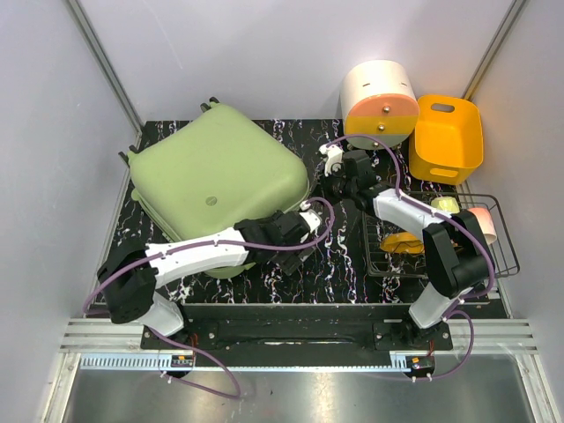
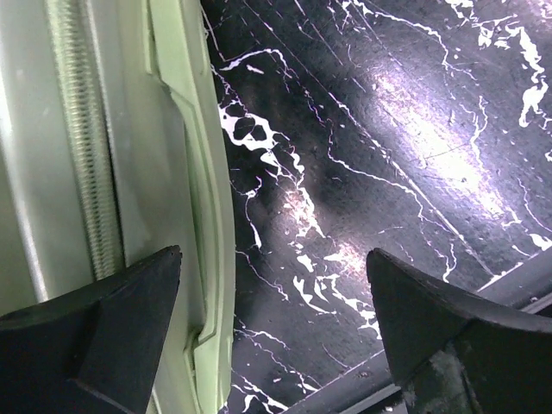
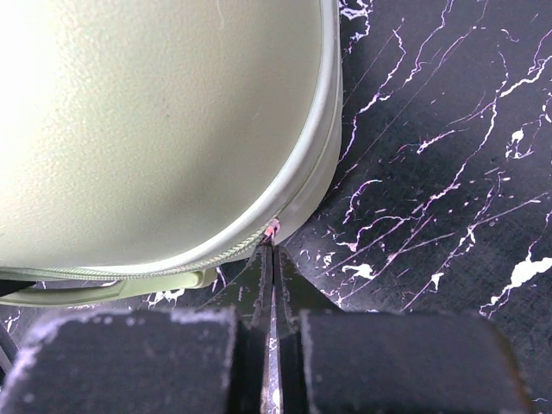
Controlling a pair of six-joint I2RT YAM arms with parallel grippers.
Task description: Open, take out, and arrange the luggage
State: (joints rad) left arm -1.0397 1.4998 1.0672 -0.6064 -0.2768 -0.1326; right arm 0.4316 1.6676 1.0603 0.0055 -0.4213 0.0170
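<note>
The pale green luggage (image 1: 216, 172) lies flat and closed on the left half of the black marbled table. Its zip seam (image 3: 172, 259) runs round the rounded corner in the right wrist view. My right gripper (image 3: 272, 246) is at that right corner, shut on the small pink zip pull (image 3: 273, 229) at its tips. My left gripper (image 1: 310, 222) is open at the near right edge of the luggage. In the left wrist view its left finger (image 2: 112, 319) is over the shell beside the zip (image 2: 82, 172), and its right finger (image 2: 431, 319) is over bare table.
A cream-and-orange cylindrical drawer box (image 1: 381, 97) and an orange bin (image 1: 447, 137) stand at the back right. A wire basket (image 1: 493, 207) with yellow items and a pink-and-white cup (image 1: 483, 222) sits at the right edge, under the right arm.
</note>
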